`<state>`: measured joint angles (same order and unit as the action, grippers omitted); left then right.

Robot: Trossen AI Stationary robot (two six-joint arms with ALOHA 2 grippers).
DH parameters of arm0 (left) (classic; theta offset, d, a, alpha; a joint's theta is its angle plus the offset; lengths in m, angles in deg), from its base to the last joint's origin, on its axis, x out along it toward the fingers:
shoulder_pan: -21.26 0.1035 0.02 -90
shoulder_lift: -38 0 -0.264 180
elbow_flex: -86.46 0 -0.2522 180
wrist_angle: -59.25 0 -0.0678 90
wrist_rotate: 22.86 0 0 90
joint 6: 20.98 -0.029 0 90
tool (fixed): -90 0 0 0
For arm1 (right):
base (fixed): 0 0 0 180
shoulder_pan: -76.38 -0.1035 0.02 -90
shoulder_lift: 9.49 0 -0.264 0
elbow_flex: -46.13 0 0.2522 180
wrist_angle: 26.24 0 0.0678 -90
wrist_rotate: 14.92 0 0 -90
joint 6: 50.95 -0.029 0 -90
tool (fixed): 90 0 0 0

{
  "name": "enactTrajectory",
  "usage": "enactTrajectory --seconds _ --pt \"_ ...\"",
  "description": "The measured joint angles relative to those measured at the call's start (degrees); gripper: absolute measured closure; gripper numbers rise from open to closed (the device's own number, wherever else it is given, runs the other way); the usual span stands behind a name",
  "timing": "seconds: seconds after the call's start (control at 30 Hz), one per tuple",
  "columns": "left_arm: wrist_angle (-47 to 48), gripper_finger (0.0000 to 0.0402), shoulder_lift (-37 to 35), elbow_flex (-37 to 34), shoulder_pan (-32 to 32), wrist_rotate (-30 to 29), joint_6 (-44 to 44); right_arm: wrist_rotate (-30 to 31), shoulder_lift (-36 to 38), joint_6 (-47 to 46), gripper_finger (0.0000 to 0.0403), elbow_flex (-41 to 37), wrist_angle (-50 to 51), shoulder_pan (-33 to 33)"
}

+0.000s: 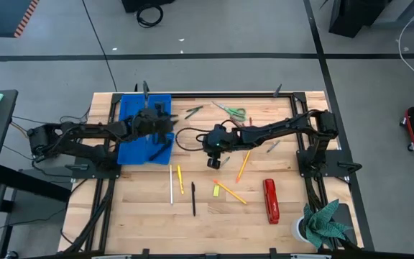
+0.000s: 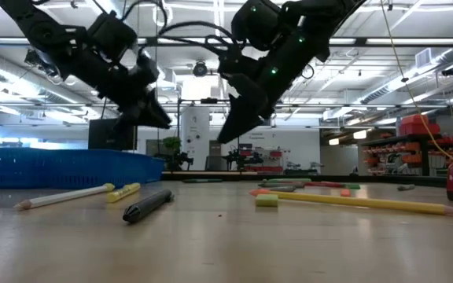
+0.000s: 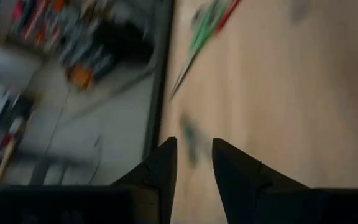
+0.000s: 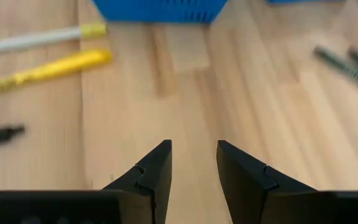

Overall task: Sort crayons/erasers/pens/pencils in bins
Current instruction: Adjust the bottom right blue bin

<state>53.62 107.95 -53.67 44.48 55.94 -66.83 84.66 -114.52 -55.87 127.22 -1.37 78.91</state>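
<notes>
- The left gripper [image 1: 165, 124] hangs above the blue bins [image 1: 129, 152] at the desk's [image 1: 149, 216] left edge; in its wrist view the fingers [image 3: 160, 171] stand a narrow gap apart with nothing between them.
- The right gripper [image 1: 213, 162] hovers over the middle of the desk, clear of the surface in the low view. Its fingers [image 4: 157, 171] are likewise slightly spread and hold nothing.
- Judging by this, a pick is in hand rather than a drop: neither arm carries anything, and most items lie loose on the wood.
- Near the right gripper lie a white pencil [image 1: 170, 185] and a yellow pencil [image 1: 180, 179] side by side, a black pen [image 1: 192, 199] beyond them, and an orange pencil [image 1: 244, 165] on its other side.
- A small yellow eraser [image 1: 215, 191] sits touching or just beside another yellow pencil [image 1: 231, 192].
- Greenish sticks [image 1: 193, 112], whether pens or crayons I cannot tell, lie toward the far edge, near the green-handled scissors [image 1: 232, 111]. The red stapler [image 1: 271, 201] is no part of the sort.
- The next move probably calls for the right gripper to descend onto one thin stick, fingers straddling it across its length, low enough to pinch without scraping the desk.
- What the bins already contain cannot be made out; the left arm covers them.
</notes>
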Motion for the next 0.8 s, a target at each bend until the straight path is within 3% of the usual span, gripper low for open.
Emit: enactTrajectory --seconds 0.23,0.5,0.7,0.8 --pt "-1.7 0.0291 0.1 0.0 -5.0 2.5 2.3 0.0 0.0 -6.0 0.0269 0.0 10.7 -1.0" --pt "-3.3 0.0293 6.1 0.0 -5.1 2.0 1.2 0.2 0.0 -6.5 0.0269 0.0 11.5 -1.2" --pt "-0.8 0.0296 6.4 0.0 -6.1 -10.7 -2.8 0.2 0.0 -6.5 0.0270 0.0 11.5 -2.0" --pt "-0.5 0.0297 4.7 0.0 -7.3 -13.7 -2.6 0.0 0.0 -6.4 0.0270 0.0 11.5 -2.8"
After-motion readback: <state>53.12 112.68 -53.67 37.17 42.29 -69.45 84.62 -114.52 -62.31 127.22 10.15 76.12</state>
